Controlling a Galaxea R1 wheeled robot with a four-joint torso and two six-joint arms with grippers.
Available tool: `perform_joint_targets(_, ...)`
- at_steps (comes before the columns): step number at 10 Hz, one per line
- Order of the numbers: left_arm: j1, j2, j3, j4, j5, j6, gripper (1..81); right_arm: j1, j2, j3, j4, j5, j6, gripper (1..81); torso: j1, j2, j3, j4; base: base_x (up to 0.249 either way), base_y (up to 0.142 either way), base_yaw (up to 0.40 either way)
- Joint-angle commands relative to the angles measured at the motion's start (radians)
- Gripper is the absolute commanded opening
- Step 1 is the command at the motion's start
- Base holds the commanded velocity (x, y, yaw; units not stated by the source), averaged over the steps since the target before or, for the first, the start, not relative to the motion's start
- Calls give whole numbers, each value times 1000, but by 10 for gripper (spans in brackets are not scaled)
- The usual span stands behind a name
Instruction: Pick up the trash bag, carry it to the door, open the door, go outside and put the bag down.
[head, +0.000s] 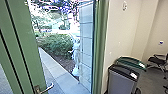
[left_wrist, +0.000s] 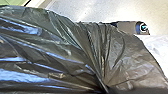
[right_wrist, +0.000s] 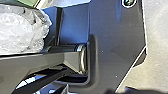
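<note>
The trash bag (left_wrist: 50, 47), black and shiny, fills out large in the left wrist view. Its folds draw together tightly at my left gripper (left_wrist: 107, 90), which is shut on the gathered plastic and mostly covered by it. Whitish see-through plastic (right_wrist: 22, 30) bulges beside the robot's dark plate in the right wrist view. In the head view the green door (head: 25, 37) stands open at the left, with a metal lever handle (head: 46, 88) low on it. Through the doorway a paved path (head: 58, 72) runs outside.
A green frame post (head: 100, 47) edges the doorway's right side, beside a pale block wall outside. Two bins (head: 121, 81) stand by the wall just right of it, with a dark chair (head: 158, 60) beyond. Outside are a hedge (head: 53, 45) and a pale figure (head: 76, 53), seemingly a statue.
</note>
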Motion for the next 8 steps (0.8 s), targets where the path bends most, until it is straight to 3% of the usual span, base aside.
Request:
perform_joint_targets(1, -74, -1, 1, 1, 55, 5, 10, 49, 5, 3, -5, -55, -2, 811, 0, 0, 0, 0, 0, 0, 287)
perform_joint_targets(3, -69, -4, 1, -3, 42, 5, 10, 48, 5, 3, -4, -54, 0, 811, 0, 0, 0, 0, 0, 0, 304)
perform_joint_targets(6, -46, -19, 6, -9, -37, 7, 10, 40, 3, 9, -8, -46, -2, 811, 0, 0, 0, 0, 0, 0, 309)
perform_joint_targets(8, -28, -39, 32, -7, -76, 7, 10, 28, 0, 23, -34, -6, -9, 811, 0, 0, 0, 0, 0, 0, 313)
